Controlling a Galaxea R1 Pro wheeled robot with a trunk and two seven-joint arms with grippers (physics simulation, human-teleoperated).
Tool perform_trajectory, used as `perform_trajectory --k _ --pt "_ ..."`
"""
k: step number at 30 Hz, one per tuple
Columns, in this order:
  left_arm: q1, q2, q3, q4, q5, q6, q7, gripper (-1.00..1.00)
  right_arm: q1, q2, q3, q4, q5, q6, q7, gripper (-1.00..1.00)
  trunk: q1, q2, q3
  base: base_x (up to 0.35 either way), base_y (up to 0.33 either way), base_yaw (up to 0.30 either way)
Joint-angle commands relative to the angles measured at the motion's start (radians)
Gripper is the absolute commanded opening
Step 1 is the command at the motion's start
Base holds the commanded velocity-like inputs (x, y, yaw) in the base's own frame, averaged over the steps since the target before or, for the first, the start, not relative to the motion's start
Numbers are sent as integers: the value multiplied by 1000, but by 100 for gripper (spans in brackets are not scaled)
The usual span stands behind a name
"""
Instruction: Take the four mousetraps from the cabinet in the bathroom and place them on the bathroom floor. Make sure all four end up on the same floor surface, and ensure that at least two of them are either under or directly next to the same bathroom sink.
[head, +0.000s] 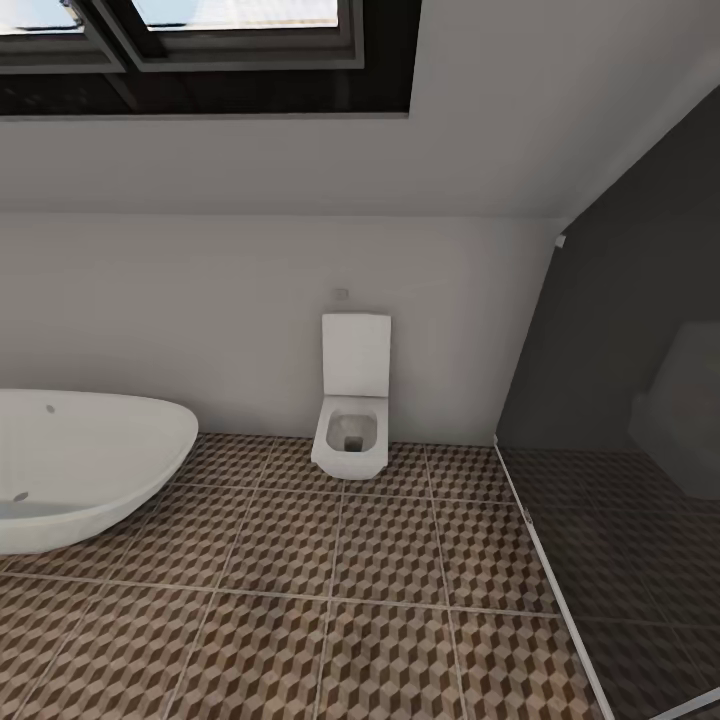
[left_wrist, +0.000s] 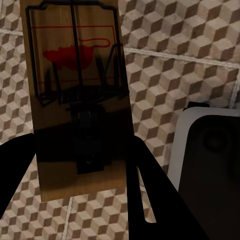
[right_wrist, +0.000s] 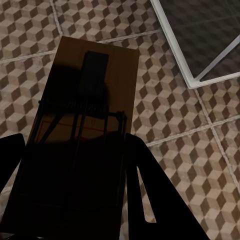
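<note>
In the left wrist view a tan wooden mousetrap (left_wrist: 77, 80) with a dark wire frame and a red spot is held between my left gripper's (left_wrist: 82, 170) black fingers, above the cube-patterned bathroom floor (left_wrist: 165, 70). In the right wrist view a second mousetrap (right_wrist: 92, 90) sits clamped in my right gripper (right_wrist: 75, 175), also over the tiled floor (right_wrist: 175, 125). The head view looks across the bathroom floor (head: 300, 590). The cabinet and the sink are out of view.
A white oval bathtub (head: 80, 465) stands at the left, a square white toilet (head: 352, 410) against the far wall. A dark glass partition (head: 620, 480) with a pale frame (right_wrist: 172, 40) closes the right side. Skylights (head: 200, 40) sit overhead. A white-edged dark part of the robot (left_wrist: 210, 150) lies below my left gripper.
</note>
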Motion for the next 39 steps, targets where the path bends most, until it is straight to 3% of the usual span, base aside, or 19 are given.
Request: perform_trajectory --k 1,39 --pt "-1 -1 -7 3 -2 -3 6 -100 -1 0 9 0 -2 -2 -9 -100 1 -2 -2 0 0 0" --pt "-1 -1 -7 3 -2 -3 6 -100 -1 0 8 1 -2 -2 -9 -100 1 -2 -2 0 0 0"
